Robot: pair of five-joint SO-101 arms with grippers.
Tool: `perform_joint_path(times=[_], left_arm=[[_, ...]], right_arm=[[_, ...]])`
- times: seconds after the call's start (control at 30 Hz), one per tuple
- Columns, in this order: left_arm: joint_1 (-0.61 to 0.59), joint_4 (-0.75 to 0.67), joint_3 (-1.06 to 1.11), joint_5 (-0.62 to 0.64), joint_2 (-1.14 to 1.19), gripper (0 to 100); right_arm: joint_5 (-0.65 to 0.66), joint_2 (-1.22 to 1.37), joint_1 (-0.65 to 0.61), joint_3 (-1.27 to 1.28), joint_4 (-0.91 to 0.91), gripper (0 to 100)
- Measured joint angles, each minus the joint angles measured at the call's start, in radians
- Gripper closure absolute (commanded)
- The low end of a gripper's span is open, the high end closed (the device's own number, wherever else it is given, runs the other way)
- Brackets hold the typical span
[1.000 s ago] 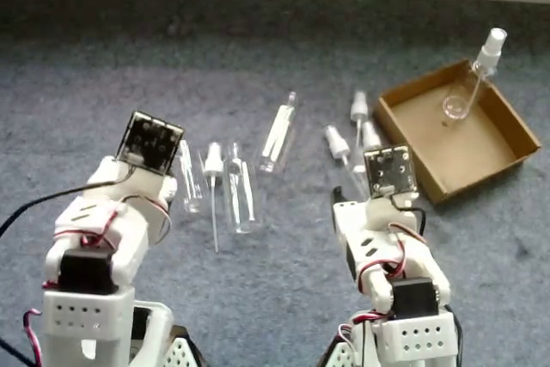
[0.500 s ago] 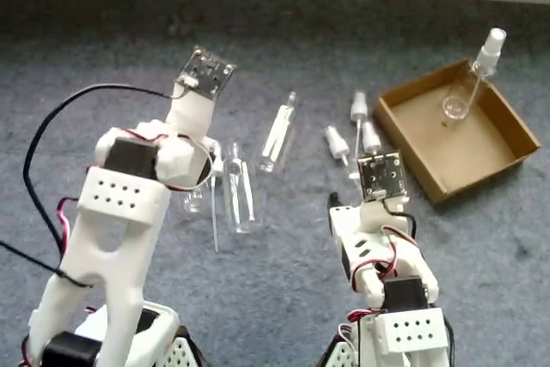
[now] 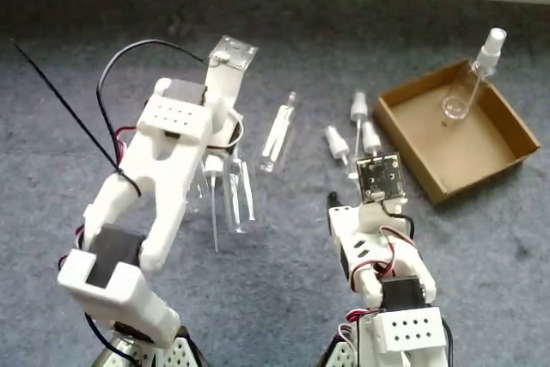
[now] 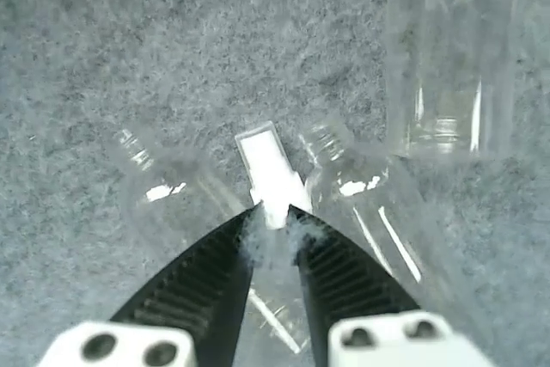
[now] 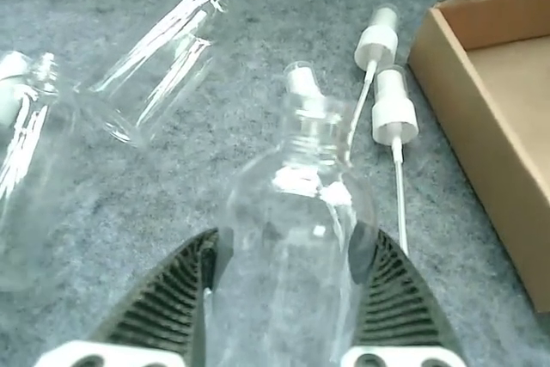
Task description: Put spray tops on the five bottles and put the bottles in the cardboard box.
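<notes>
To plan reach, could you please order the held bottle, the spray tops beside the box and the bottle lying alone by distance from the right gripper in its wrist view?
1. Held bottle: clamped in the right gripper.
2. Spray tops: just beyond, beside the box.
3. Lone lying bottle: farthest, opposite the box.

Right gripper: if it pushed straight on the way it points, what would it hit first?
The right gripper holds a bottle, so the bottle's neck would likely meet the spray top lying just ahead; the gap between them is hard to judge.
</notes>
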Motion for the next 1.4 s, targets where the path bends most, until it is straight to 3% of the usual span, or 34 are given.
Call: perform_joint_path(times=[0.17, 0.4, 0.7, 0.9, 1.4], left_arm=[[0.0, 0.055, -0.13, 0.0, 0.158, 91], [-0.023, 0.123, -0.253, 0.0, 0.27, 90], [-0.06, 0.127, -0.27, 0.002, 0.35, 90], [-0.061, 0.137, -0.27, 0.002, 0.354, 80], [-0.061, 0.169, -0.235, 0.002, 0.356, 84]], right_arm=[[0.0, 0.0, 0.0, 0.0, 0.0, 91.4], [0.0, 0.0, 0.0, 0.0, 0.0, 91.4], [0.0, 0.0, 0.0, 0.0, 0.0, 91.4], [0.0, 0.0, 0.0, 0.0, 0.0, 91.4], [0.0, 0.0, 0.0, 0.0, 0.0, 91.4]])
